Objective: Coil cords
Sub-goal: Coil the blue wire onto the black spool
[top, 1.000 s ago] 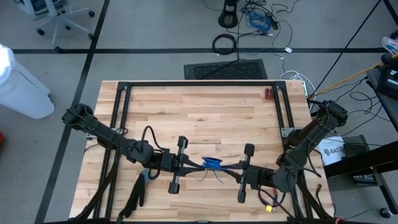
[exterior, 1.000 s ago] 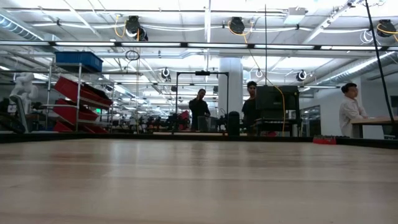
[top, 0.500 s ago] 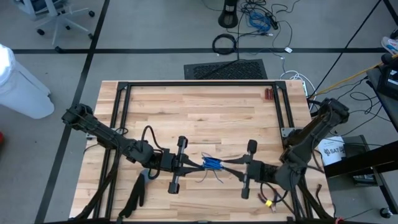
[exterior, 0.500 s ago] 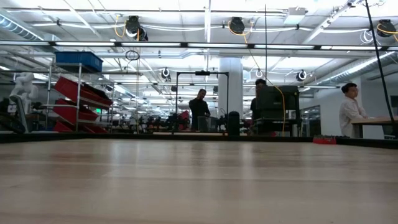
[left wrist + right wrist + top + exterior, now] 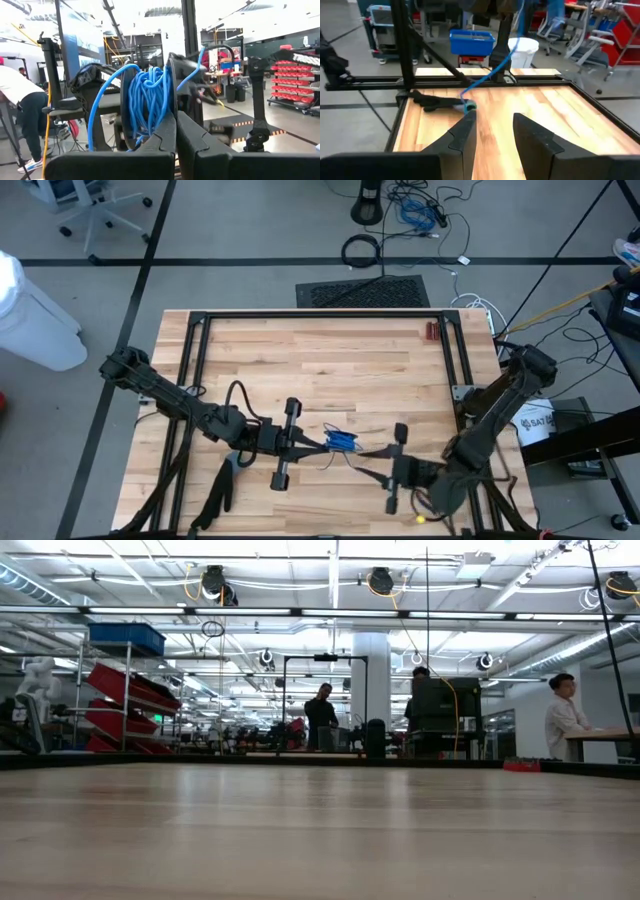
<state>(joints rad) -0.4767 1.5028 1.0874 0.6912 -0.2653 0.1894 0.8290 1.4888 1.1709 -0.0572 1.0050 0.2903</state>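
The wooden desk (image 5: 320,370) fills the middle of the high view, edged by a black metal frame (image 5: 195,340) along its far and side borders. Both dark arms reach in from the near corners and meet over the near part of the desk.

The left arm (image 5: 170,395) runs from the near left toward the centre. Its left gripper (image 5: 318,442) is closed on a bundle of blue cord (image 5: 341,442), which sits between the 2 arms, well above the desk surface. In the left wrist view the cord (image 5: 147,102) shows as many bright blue loops wound tight together, standing upright right in front of the closed fingers (image 5: 170,135), with 1 larger loop bulging out to the side.

The right arm (image 5: 505,405) bends in from the near right. Its right gripper (image 5: 372,470) is well above the desk, close to the near edge, with the fingers (image 5: 462,135) spread apart and nothing between them. A loose strand of the cord trails from the bundle toward this gripper; in the right wrist view it hangs just beyond the finger on that side, apart from it as far as can be seen.

Red-handled pliers (image 5: 431,331) rest at the far right of the desk, well apart from the cord.

In the low view, 3 people (image 5: 320,715) stand in the room behind the desk.
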